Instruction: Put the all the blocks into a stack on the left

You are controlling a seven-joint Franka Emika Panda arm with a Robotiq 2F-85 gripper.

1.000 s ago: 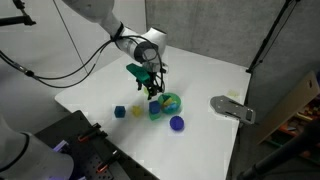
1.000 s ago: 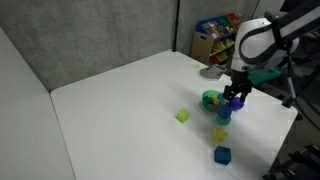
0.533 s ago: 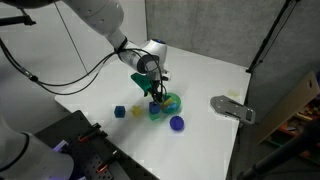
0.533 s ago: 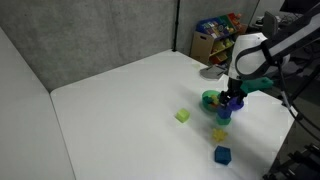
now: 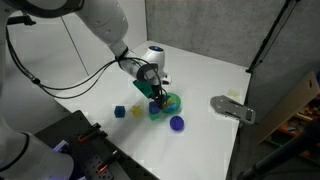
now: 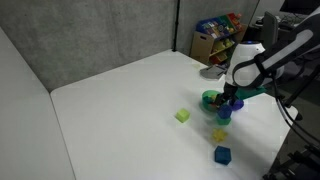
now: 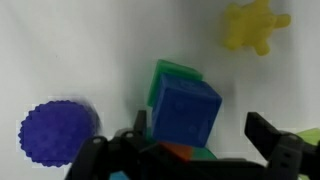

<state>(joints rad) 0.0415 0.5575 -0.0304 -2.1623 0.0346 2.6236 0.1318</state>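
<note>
Two blocks make up the stack (image 5: 155, 108) directly under the tool (image 5: 154, 90). In the wrist view its top piece, a blue block (image 7: 185, 112), sits between the two fingers (image 7: 268, 135). The tool is spread wide. A gap shows on each side of the blue block, so we judge that it grips nothing, though the blur hides any light touch.

A green block (image 7: 176, 71) peeks out from under the blue one on the side away from the tool's body, so the layers are not squarely aligned. The blue block is a cube with no long axis, and its faces look slightly turned against the line between the fingers. The stack's own axis runs upright, in line with the tool above it.

We think the next move turns on that relation: a straight descent should let the fingers close on the blue block, while any sideways drift could topple it.

Below and aside from the tool, a yellow star-shaped toy (image 6: 219, 133) and a loose blue block (image 6: 222, 155) lie apart on the surface (image 5: 200, 70). A lime block (image 6: 182, 116) lies farther off. A purple ball (image 5: 177, 124) rests near the stack's foot.
</note>
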